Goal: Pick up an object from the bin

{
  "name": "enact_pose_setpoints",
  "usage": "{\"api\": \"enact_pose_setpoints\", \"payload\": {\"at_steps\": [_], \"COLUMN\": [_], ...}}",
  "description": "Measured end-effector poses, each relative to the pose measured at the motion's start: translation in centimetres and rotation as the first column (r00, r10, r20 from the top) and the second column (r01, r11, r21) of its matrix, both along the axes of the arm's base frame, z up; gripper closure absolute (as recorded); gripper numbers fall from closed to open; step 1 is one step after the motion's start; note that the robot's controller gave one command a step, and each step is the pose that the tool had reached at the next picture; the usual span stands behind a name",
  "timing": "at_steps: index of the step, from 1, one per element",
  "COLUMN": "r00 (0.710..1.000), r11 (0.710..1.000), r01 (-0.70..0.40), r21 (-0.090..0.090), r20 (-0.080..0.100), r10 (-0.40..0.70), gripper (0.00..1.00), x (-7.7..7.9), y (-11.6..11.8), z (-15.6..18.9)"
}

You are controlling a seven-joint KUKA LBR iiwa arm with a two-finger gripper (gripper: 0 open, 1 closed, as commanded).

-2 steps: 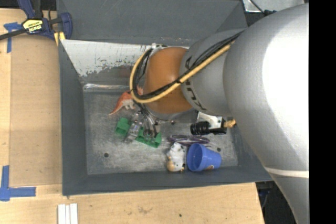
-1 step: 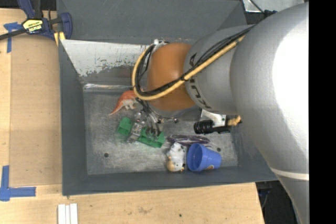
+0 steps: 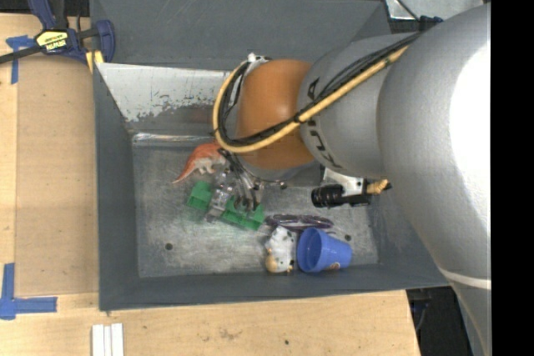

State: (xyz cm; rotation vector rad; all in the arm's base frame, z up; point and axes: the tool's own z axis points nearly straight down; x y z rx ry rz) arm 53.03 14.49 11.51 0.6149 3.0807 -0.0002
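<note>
The gripper [image 3: 234, 194] hangs low under the arm's orange cover, up and to the left of the blue cup [image 3: 321, 252]. I cannot tell whether the claw is wide or narrow, because its tip is lost among metal parts and the thing beneath it.

That thing is a green plastic piece [image 3: 200, 198], and it lies right under the claw, not off to one side. Its long axis runs aslant, from its far end down toward the blue cup, and the claw sits across its middle, so green shows on both sides. Any lift would seem to depend on a grip across that axis.

An orange toy animal [image 3: 198, 162] lies farther from the cup, just beyond the green piece. A small white figure [image 3: 279, 250] touches the cup's left side, and a black-and-white marker [image 3: 342, 194] lies above the cup, all on the floor of the bin [image 3: 113, 179].
</note>
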Motion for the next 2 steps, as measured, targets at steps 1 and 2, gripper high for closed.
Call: {"api": "enact_pose_setpoints", "payload": {"at_steps": [1, 2], "r00": [1.0, 1.0], "r11": [1.0, 1.0], "r01": [0.001, 0.0], "r21": [0.0, 0.0], "r20": [0.001, 0.002], "r10": [-0.001, 0.0], "gripper": [1.0, 1.0], "x": [0.0, 0.1], "y": [0.0, 0.0], "z": [1.4, 2.8]}}
